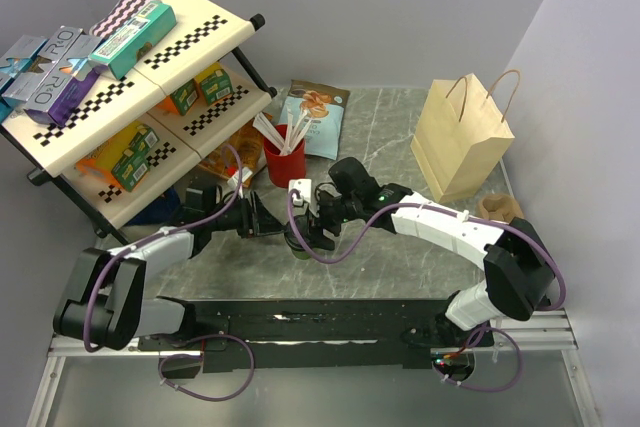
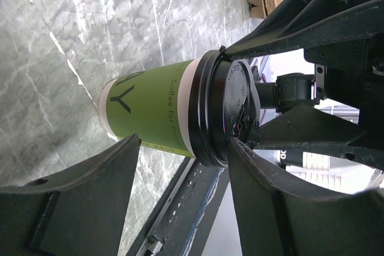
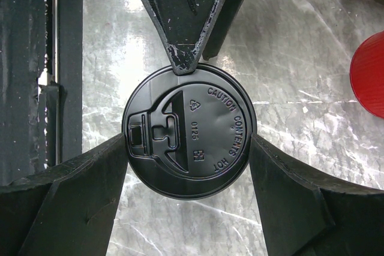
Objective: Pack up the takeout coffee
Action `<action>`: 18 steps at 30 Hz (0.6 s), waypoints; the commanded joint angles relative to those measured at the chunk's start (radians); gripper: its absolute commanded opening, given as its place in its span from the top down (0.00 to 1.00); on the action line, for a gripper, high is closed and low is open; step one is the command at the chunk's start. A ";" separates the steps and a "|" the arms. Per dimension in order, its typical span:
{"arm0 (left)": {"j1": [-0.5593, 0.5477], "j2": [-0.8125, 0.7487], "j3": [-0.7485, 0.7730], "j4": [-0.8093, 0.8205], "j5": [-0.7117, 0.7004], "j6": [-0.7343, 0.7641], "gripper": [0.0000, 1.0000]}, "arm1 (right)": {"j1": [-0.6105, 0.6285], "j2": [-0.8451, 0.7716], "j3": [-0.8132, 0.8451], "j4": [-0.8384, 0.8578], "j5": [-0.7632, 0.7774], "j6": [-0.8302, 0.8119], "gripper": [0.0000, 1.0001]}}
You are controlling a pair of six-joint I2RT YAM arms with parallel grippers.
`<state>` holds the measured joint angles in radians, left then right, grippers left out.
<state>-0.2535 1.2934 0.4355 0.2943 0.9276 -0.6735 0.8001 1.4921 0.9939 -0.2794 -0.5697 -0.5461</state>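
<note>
Clamping right pincer (image 3: 189, 146) on the lid (image 2: 231, 109) of the coffee cup (image 2: 153, 112), left pincer (image 2: 183, 145) agape, empty; next, probably closing left pincer at the lid.

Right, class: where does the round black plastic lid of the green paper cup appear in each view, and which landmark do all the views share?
Top external: round black plastic lid near the centre, small and partly hidden.
Left wrist: centre-right, seen edge-on.
Right wrist: dead centre, seen from above.
Shared landmark: grey marble tabletop.
</note>
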 commanded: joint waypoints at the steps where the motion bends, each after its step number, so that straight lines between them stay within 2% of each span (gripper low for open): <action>1: -0.001 0.014 0.000 -0.055 -0.033 0.045 0.36 | -0.007 0.097 -0.078 -0.236 0.103 -0.034 0.36; 7: -0.004 0.052 -0.015 -0.139 -0.168 0.089 0.36 | -0.006 0.102 -0.097 -0.233 0.108 -0.022 0.37; 13: -0.004 0.203 0.015 -0.152 -0.190 0.103 0.37 | -0.004 0.114 -0.089 -0.241 0.133 -0.006 0.37; 18: -0.004 0.270 0.043 -0.175 -0.222 0.118 0.38 | -0.004 0.112 -0.104 -0.248 0.151 -0.023 0.37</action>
<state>-0.2451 1.4601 0.5167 0.2691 1.0233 -0.6701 0.7956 1.4944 0.9916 -0.2790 -0.5613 -0.5396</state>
